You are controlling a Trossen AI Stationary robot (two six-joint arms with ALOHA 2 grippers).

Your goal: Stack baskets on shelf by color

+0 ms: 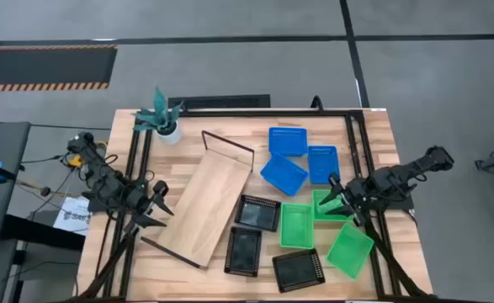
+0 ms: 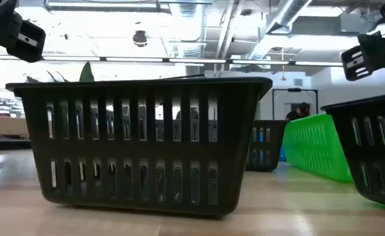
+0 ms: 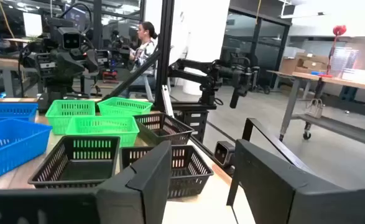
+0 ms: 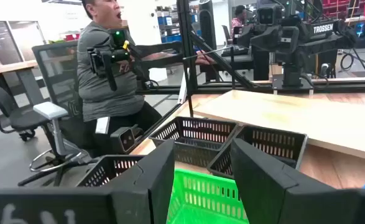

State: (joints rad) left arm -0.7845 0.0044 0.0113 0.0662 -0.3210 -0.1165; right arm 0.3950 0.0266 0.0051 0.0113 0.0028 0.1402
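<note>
Nothing is stacked yet: the shelf (image 1: 203, 209) lies bare on the table, running from 7 o'clock up to 1 o'clock, and all nine baskets sit loose at its 3 o'clock side. The three blue baskets (image 1: 288, 140) cluster toward 12 o'clock, the black baskets (image 1: 257, 213) lie just beside the shelf's lower half, and the green baskets (image 1: 296, 225) lie beyond them toward 4 o'clock.

The right gripper (image 1: 334, 195) hovers over the green group with its fingers apart and empty, so a green pick looks like the step in hand. A sound approach is to descend on one long rim of the green basket (image 4: 213, 196) directly below, straddling the wall, not the floor, and close firmly before lifting clear of neighbouring trays.

The left gripper (image 1: 156, 207) waits at the shelf's 9 o'clock edge, fingers apart, holding nothing.
</note>
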